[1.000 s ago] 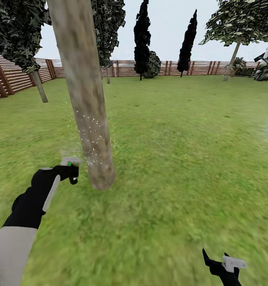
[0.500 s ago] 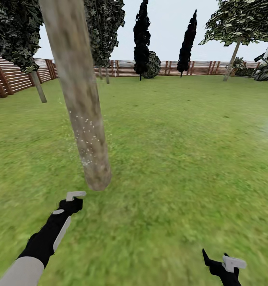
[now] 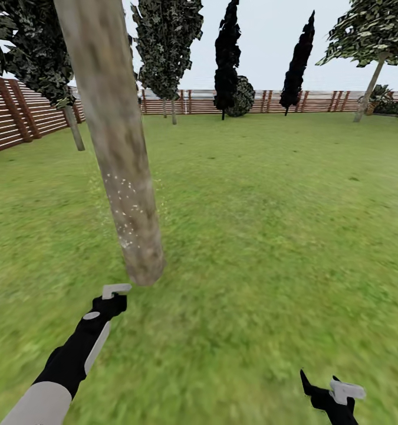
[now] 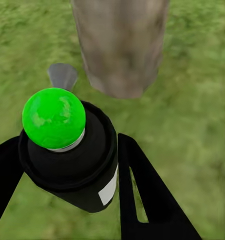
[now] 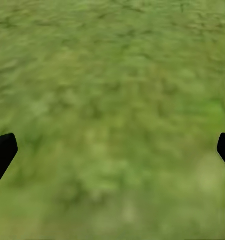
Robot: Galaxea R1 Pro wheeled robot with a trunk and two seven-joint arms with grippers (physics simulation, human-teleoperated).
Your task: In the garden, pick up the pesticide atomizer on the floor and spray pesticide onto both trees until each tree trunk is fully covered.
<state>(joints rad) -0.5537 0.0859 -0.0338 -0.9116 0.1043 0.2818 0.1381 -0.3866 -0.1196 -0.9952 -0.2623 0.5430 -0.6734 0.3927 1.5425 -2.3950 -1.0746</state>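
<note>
Garden lawn (image 3: 269, 224) seen from the robot's head, blurred green grass running back to a brown slatted wooden fence (image 3: 22, 115) along the left and far sides.

At far left, a leafy tree (image 3: 36, 53) beside the fence, slim trunk leaning. Near left, filling the foreground: a thick mottled grey-beige tree trunk (image 3: 119, 153), tilted in the frame, base on the grass, small white specks scattered over its lower part. Just nearer than its base, the left gripper (image 3: 113, 295) at the end of a black and grey arm reaching forward from the lower left corner. In the left wrist view, black fingers (image 4: 142, 195) closed on either side of the pesticide atomizer (image 4: 72, 160), a dark bottle with a white label patch and a bright green round cap, nozzle end facing the trunk base (image 4: 120, 45) close ahead.

Further back, centre: a jagged dark green tree (image 3: 166, 47), two narrow black cypress shapes (image 3: 227, 53) and a round dark bush (image 3: 243, 95) by the far fence. Far right: another pale-trunked tree (image 3: 372, 59).

Bottom right corner: right gripper (image 3: 331, 392), low over grass. In the right wrist view, black fingertips (image 5: 2, 152) spread wide at both edges, nothing between them but grass.
</note>
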